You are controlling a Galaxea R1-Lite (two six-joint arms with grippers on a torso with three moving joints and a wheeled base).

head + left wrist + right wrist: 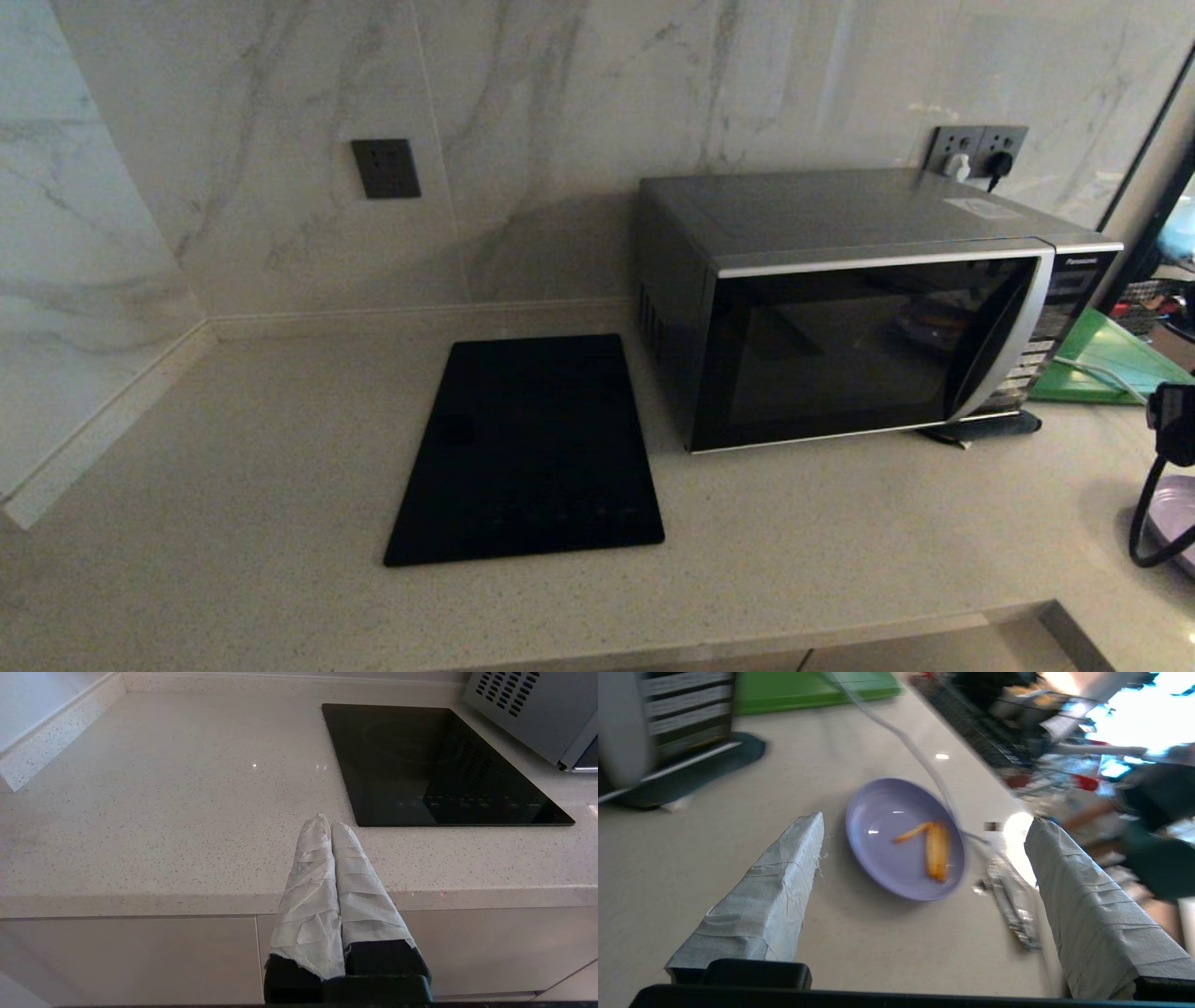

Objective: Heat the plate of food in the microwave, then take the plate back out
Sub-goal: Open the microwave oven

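Both right gripper (924,826) fingers are short of plate of food (887,858).

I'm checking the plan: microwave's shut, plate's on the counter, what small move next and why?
Probably ease the right gripper down toward the plate: it is open, empty and short of the plate, which sits on the counter. The microwave door is closed, so that needs opening too.

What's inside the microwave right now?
Through the closed dark door of the microwave only reflections show, so the cavity can't be judged. The plate, with its orange sticks, sits out on the counter, ahead of the open right gripper.
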